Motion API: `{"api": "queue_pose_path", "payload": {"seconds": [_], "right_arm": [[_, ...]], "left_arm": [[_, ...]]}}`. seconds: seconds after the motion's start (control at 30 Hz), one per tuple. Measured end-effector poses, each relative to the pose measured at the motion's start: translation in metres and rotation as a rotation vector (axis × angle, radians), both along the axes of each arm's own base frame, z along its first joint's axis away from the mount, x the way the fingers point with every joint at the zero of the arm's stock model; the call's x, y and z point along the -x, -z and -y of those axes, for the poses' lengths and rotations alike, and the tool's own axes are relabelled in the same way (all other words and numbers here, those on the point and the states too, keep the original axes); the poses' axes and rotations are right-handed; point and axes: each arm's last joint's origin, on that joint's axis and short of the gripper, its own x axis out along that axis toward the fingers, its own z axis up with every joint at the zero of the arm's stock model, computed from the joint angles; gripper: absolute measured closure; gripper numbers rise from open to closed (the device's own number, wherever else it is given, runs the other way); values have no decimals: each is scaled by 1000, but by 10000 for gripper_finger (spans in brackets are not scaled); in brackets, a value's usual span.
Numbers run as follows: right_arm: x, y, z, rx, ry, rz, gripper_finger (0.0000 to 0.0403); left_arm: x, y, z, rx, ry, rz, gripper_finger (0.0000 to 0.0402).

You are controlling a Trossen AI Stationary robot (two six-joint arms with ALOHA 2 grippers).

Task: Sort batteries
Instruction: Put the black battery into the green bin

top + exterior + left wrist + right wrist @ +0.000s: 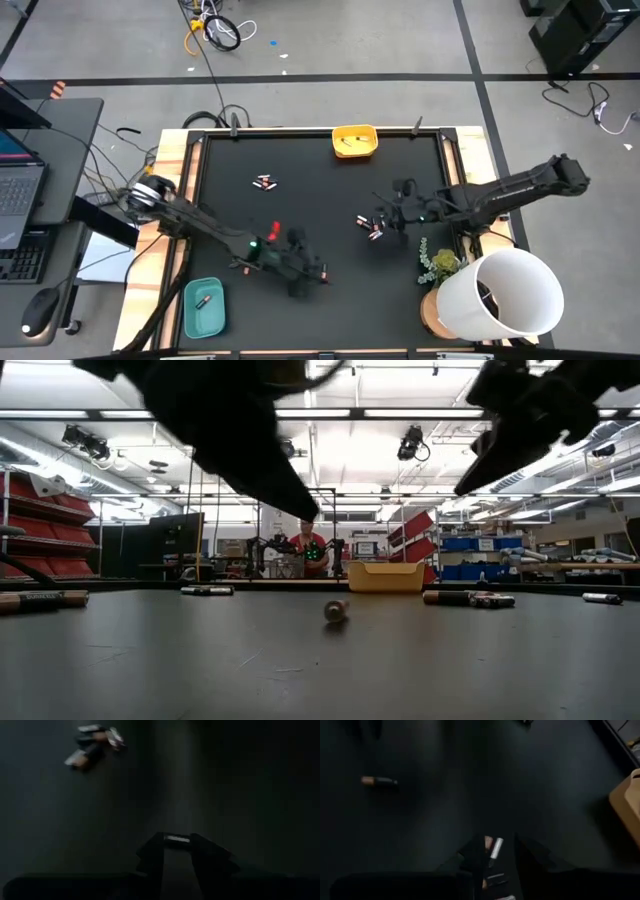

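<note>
Just off the mat's centre toward 7 o'clock, the left gripper (177,851) is above a silvery battery (177,839), jaws narrow, while at 3 o'clock the right gripper (495,851) hangs over a battery cluster (370,226), jaws narrow around a silvery cell (495,848), more batteries (265,183) toward 11 o'clock

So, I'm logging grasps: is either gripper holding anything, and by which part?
Left gripper holds nothing; a battery lies on the mat below its fingertips. Right gripper has a silvery battery between its fingers; whether gripped cannot be told.
</note>
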Motion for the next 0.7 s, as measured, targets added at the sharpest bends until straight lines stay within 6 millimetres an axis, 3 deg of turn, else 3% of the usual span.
{"api": "queue_pose_path", "payload": {"seconds": [0.17, 0.43, 0.6, 0.7], "right_arm": [[7, 5, -13, 34, 24, 10, 315], [12, 4, -30, 125, 37, 56, 316], [15, 3, -38, 152, 20, 71, 317], [16, 3, -40, 164, 9, 74, 317]], "left_arm": [[-33, 3, -5, 113, -192, -26, 272], [-73, 20, 12, 134, -263, -136, 219], [-90, 31, 17, 130, -355, -175, 192], [-89, 42, 16, 144, -403, -233, 189]]}}
